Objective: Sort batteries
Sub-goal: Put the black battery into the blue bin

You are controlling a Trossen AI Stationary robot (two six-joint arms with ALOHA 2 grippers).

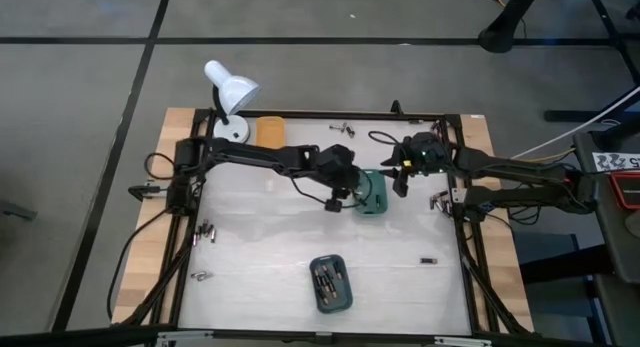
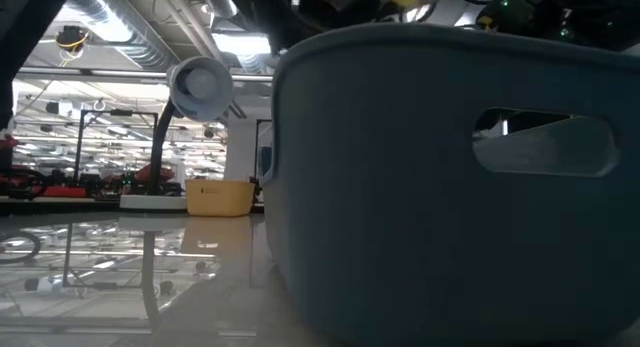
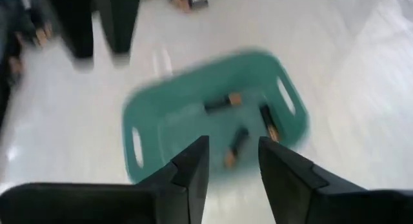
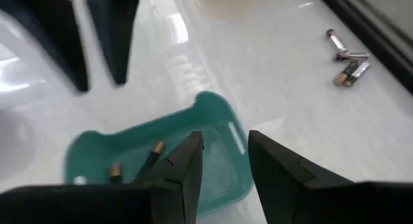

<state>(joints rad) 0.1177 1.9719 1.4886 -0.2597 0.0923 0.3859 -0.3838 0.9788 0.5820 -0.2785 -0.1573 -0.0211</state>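
Left tool [image 3: 232, 162] and right tool [image 4: 224, 161], both parted and empty, hung over the green tray [image 1: 372, 195]. The wrist views revealed batteries [image 3: 222, 102] inside it.

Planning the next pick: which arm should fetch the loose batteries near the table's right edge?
Right. The right claw hovers nearer those batteries; the left claw sits beyond the green tray.

Crowded directly above the green tray [image 1: 374, 194] by the left gripper [image 1: 345, 197] and right gripper [image 1: 403, 180], with bare table [image 1: 260, 257] open between that tray and the dark tray [image 1: 330, 283] nearer the front.
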